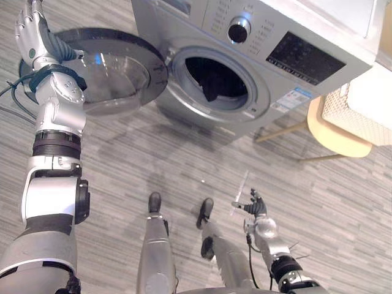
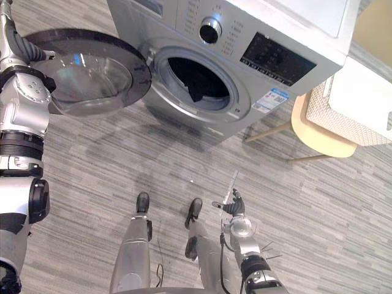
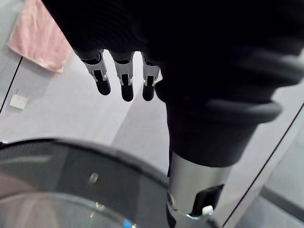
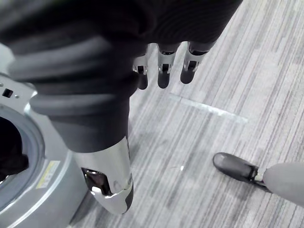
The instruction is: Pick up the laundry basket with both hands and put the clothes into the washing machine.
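The silver washing machine [image 1: 190, 30] stands at twelve o'clock with its round glass door [image 1: 116, 73] swung wide open toward ten o'clock. A dark garment [image 1: 211, 86] lies inside the drum, just behind the rim of the opening. The white perforated laundry basket [image 1: 358, 113] sits at two o'clock beside the machine, resting on a round pale wooden stool [image 1: 334, 138], well apart from both hands. The left hand [image 1: 29, 30] is raised at ten o'clock, over the far edge of the open door. Its fingers [image 3: 126, 80] are straight and spread slightly, with nothing in them, and I cannot tell whether the hand touches the door. The right hand [image 1: 255, 207] hangs low at five o'clock above the grey striped floor [image 1: 153, 159]. Its fingers [image 4: 163, 71] are loosely extended and hold nothing. A pink cloth [image 3: 40, 35] shows past the left hand's fingertips.
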Available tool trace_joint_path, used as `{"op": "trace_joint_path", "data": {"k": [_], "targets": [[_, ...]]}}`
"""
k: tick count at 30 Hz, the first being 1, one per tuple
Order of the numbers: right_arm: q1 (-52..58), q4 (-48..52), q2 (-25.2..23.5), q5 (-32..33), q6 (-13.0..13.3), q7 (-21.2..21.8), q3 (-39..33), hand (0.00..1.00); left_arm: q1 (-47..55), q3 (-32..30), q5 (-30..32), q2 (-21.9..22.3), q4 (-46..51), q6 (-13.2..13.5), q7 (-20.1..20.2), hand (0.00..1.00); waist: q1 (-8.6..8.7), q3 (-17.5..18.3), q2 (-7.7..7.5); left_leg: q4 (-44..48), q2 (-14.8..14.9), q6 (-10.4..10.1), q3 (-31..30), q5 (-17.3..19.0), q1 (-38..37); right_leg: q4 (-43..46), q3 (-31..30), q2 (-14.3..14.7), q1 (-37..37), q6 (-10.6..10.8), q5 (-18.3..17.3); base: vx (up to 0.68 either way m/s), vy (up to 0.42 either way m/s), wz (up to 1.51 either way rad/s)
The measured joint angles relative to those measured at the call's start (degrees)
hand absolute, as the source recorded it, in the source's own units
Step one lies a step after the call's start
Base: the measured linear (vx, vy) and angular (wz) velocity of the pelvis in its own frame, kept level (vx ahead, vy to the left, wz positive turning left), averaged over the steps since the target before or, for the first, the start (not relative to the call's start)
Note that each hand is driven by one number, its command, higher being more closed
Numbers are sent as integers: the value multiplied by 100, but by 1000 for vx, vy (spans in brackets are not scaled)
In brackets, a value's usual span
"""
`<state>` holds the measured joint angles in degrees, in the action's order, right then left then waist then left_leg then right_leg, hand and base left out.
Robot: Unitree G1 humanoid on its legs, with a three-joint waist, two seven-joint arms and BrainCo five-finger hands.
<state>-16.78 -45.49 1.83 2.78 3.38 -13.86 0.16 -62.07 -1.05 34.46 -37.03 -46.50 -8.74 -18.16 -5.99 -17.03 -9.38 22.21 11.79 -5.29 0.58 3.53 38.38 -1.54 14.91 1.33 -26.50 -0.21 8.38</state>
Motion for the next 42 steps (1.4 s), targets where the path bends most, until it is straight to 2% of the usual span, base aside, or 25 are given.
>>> {"op": "trace_joint_path", "data": {"k": [3, 9, 17, 21, 25, 27, 30, 32, 34, 36, 37, 38, 39, 42], "targets": [[-323, -43, 55, 4, -31, 3, -13, 0, -31, -145, -11, 106, -2, 220, 83, 0, -111, -44, 3, -9, -3, 0, -5, 0, -1, 2, 7, 2, 0, 0, 1, 48, 15, 2], [-911, -96, 97, 123, -102, 4, -109, 0, -28, -184, -27, 273, -13, 312, 68, 0, -131, -106, 64, -60, -30, 3, -18, -3, -14, 23, 33, -29, 1, 1, -1, 25, 16, 2], [-905, -255, 86, 115, -144, 8, -144, 0, 478, -181, -25, 360, 102, 410, 30, 0, -122, -111, 98, -222, -106, 42, 132, -33, -320, 203, -68, -156, 89, 103, -88, 33, 26, -2], [-706, -268, 63, 106, -158, 27, -143, 0, 979, -174, -34, 766, 296, 423, -44, 0, -121, -66, 221, -430, -245, 88, 162, -62, -672, 318, -12, -298, 325, 127, -244, 46, 39, 17], [-447, -299, 16, 33, -216, 66, -154, 0, 1825, -64, -138, 1364, 579, 424, -195, 0, -115, 155, 484, -825, -460, 187, 227, -178, -1145, 477, 13, -522, 548, 215, -423, 70, 43, 15], [-246, -392, -50, -75, -236, 167, -206, 0, 2490, 149, -296, 1731, 865, 404, -233, 0, -100, 384, 661, -1221, -623, 234, 262, -306, -1548, 554, 6, -674, 735, 308, -549, 105, 60, 16], [-5, -619, -100, -142, -271, 177, -254, 0, 3407, 468, -613, 2173, 1571, 421, -231, 0, -89, 669, 820, -1696, -811, 280, 250, -457, -1949, 575, 43, -846, 936, 405, -655, 117, 70, 18], [141, -671, -141, -204, -277, 182, -259, 0, 3987, 633, -742, 2364, 2158, 435, -202, 0, -77, 781, 873, -1888, -900, 310, 227, -524, -2088, 564, 80, -929, 1013, 443, -682, 95, 63, 15], [273, -714, -165, -300, -321, 187, -262, 0, 4504, 752, -798, 2548, 2764, 429, -78, 0, -55, 838, 880, -2012, -965, 342, 184, -558, -2233, 522, 108, -966, 1131, 448, -685, 79, 52, 15], [453, -697, -231, -344, -387, 212, -264, 0, 5080, 795, -878, 2704, 3535, 429, 83, 0, 90, 862, 875, -2027, -1027, 342, 148, -559, -2376, 516, 161, -1036, 1303, 462, -694, 58, 59, 15], [552, -622, -225, -350, -386, 247, -302, 0, 5183, 767, -909, 2735, 3714, 430, 105, 0, 104, 868, 865, -2029, -1034, 341, 177, -558, -2422, 516, 152, -1033, 1337, 462, -694, 28, 48, 3], [878, -353, -177, -352, -367, 321, -508, 0, 5312, 600, -913, 2796, 4036, 444, 145, 0, 117, 875, 860, -2031, -1064, 341, 210, -557, -2512, 512, 137, -1038, 1422, 466, -697, 18, 35, -4], [1176, -130, -17, -320, -352, 568, -738, 0, 5428, 247, -978, 2818, 4319, 518, 125, 0, 201, 911, 853, -2045, -1081, 342, 233, -552, -2585, 503, 108, -1053, 1488, 474, -703, 10, 33, -9], [1617, 172, 435, -312, -366, 861, -902, 0, 5492, -268, -1020, 2788, 4494, 581, 31, 0, 238, 970, 830, -2179, -1080, 349, 274, -554, -2740, 419, 63, -1031, 1563, 527, -669, -21, 21, -17]]}}
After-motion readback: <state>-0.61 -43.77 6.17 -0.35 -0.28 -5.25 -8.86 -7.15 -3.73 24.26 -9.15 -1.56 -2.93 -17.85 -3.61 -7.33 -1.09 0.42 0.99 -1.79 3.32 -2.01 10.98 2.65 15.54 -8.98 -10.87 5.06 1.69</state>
